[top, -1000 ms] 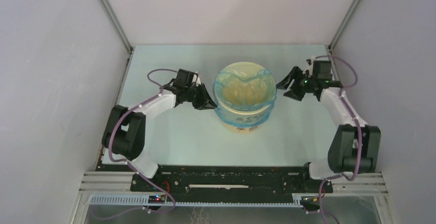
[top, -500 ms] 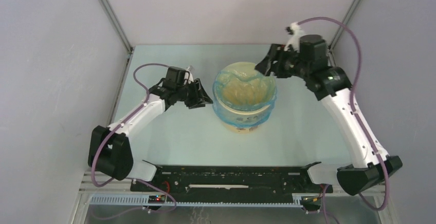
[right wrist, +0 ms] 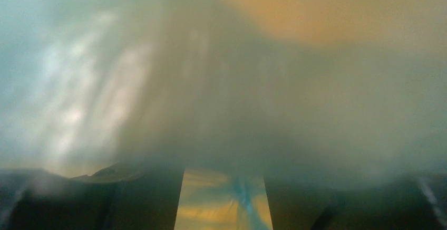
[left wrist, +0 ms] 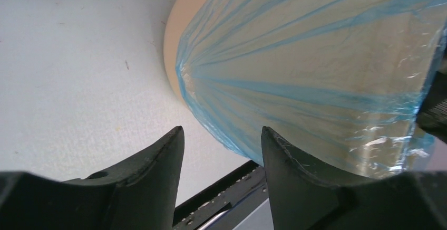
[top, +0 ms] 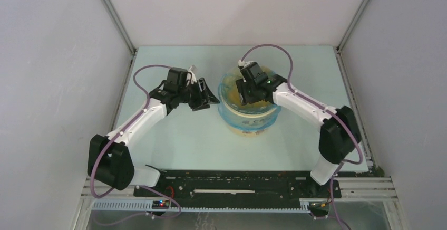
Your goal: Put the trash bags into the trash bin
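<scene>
The pale yellow-tan trash bin (top: 252, 127) stands mid-table. The light-blue trash bag (top: 227, 109) lines it, with its edge folded over the rim and down the outer wall. My left gripper (top: 210, 97) is open and empty just left of the bin; in the left wrist view (left wrist: 221, 131) its jaws face the bag-covered wall (left wrist: 316, 56) and the bare tan bin side (left wrist: 176, 45). My right gripper (top: 244, 98) reaches down inside the bin. In the blurred right wrist view (right wrist: 224, 173) its jaws stand apart, with blue film (right wrist: 79, 98) close around them.
The pale table (top: 174, 135) is boxed in by grey walls on the left, right and back. A black mounting rail (top: 237, 180) runs along the near edge. Purple cables loop over both arms.
My right arm has swung from the far right of the bin over its rim and down inside it. My left gripper has stayed beside the bin's left wall.
</scene>
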`<state>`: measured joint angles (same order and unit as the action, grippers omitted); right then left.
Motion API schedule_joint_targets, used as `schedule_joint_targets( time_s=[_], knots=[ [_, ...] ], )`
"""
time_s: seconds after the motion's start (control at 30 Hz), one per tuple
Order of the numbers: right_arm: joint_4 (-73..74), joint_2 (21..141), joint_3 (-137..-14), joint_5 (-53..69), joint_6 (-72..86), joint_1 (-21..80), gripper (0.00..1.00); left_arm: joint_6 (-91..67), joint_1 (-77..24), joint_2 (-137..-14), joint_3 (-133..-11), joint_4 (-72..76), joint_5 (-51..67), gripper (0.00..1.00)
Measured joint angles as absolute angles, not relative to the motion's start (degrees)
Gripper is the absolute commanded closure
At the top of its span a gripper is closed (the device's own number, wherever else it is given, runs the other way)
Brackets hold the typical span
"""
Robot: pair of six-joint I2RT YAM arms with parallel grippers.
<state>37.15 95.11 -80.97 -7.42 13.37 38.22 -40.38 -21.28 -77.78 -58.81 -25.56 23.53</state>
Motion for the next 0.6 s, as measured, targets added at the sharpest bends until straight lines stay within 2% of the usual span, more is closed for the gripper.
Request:
schedule_joint_targets(
  time_s=[0.13, 0.37, 0.6],
  knots=[
    [33.2, 100.2, -80.8, -10.7, 13.3, 38.0, 0.32, -42.0, -21.3, -77.8, -58.8, -24.2, 24.6, 0.34],
    [31.1, 102.4, -83.0, -12.8, 12.8, 37.6, 0.29, -42.6, -21.4, -77.8, -58.8, -23.5, 24.8, 0.26],
    [34.8, 95.4, -82.3, -10.2, 12.9, 37.5, 0.26, -41.9, -21.4, -77.8, -58.9, -24.5, 24.6, 0.21]
  ],
)
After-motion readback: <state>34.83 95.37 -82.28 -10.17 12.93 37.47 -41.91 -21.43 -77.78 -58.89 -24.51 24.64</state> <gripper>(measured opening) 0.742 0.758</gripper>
